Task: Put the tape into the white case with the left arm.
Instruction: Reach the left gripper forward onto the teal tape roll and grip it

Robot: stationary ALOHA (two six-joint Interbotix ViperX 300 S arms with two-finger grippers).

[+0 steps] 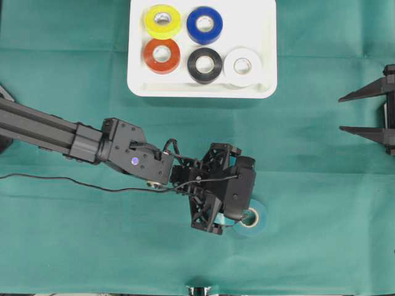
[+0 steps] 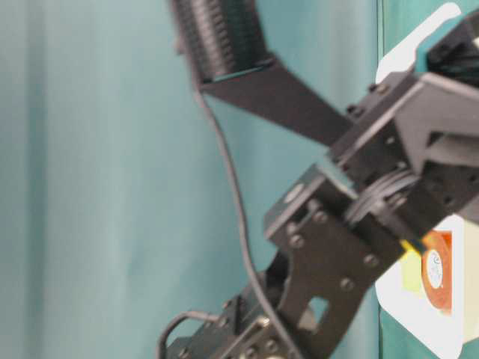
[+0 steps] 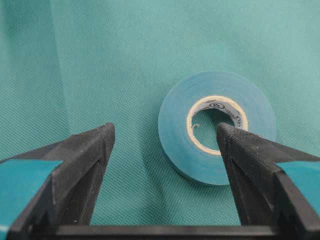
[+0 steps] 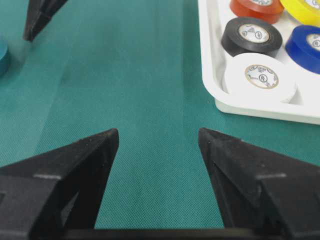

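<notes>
A light blue tape roll (image 3: 172,137) lies flat on the green cloth, near the front right in the overhead view (image 1: 259,222). My left gripper (image 3: 164,129), with teal bands, hangs open over it (image 1: 234,211). Its right finger (image 3: 250,160) stands at the roll's cardboard core, while its left finger (image 3: 85,155) stands over bare cloth to the left of the roll. Nothing is gripped. The white case (image 1: 265,24) sits at the back and holds several rolls. My right gripper (image 1: 341,114) rests open and empty at the right edge (image 4: 159,132).
In the case lie yellow (image 1: 162,21), blue (image 1: 204,24), red (image 1: 162,55), black (image 1: 204,65) and white (image 1: 242,66) rolls. A thin black cable (image 1: 62,180) trails left from the left arm. The case's near rim (image 4: 212,80) is to the left of my right gripper.
</notes>
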